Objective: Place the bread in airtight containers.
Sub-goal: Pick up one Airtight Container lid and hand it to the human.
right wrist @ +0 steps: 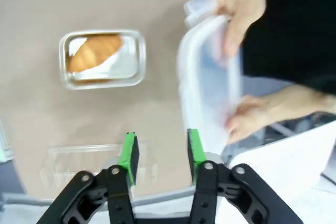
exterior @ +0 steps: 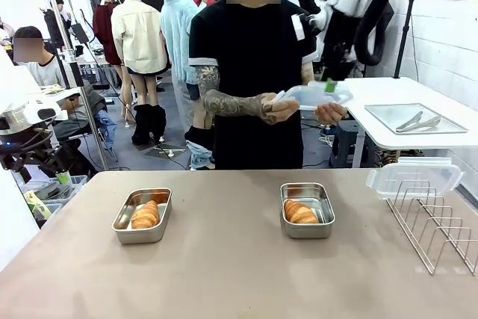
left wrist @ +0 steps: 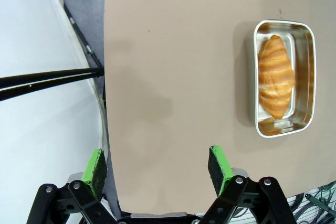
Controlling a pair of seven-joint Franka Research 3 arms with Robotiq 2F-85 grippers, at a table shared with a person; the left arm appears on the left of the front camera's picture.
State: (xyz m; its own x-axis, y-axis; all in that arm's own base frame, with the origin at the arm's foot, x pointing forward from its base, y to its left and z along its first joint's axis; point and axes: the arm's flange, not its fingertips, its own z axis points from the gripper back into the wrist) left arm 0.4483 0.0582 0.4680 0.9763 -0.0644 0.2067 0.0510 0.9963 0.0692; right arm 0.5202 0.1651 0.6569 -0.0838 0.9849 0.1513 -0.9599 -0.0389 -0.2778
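Note:
Two steel airtight containers stand on the tan table, each holding one piece of bread. The left container point(exterior: 142, 216) holds a roll point(exterior: 146, 214); the right container point(exterior: 307, 210) holds another point(exterior: 300, 213). A person's hands hold a clear lid point(exterior: 314, 95) above the far edge. My right gripper point(exterior: 329, 86) is at that lid. In the right wrist view its jaws point(right wrist: 160, 150) stand apart with nothing between them, and the lid point(right wrist: 210, 93) lies just beside one finger. My left gripper point(left wrist: 157, 166) hangs open over the table's edge, well away from its container point(left wrist: 310, 77).
A second clear lid point(exterior: 414, 177) rests on a wire rack point(exterior: 441, 222) at the table's right. Behind it, a white side table point(exterior: 373, 98) carries a flat steel tray point(exterior: 388, 113) with tongs point(exterior: 418, 121). The person stands at the far side.

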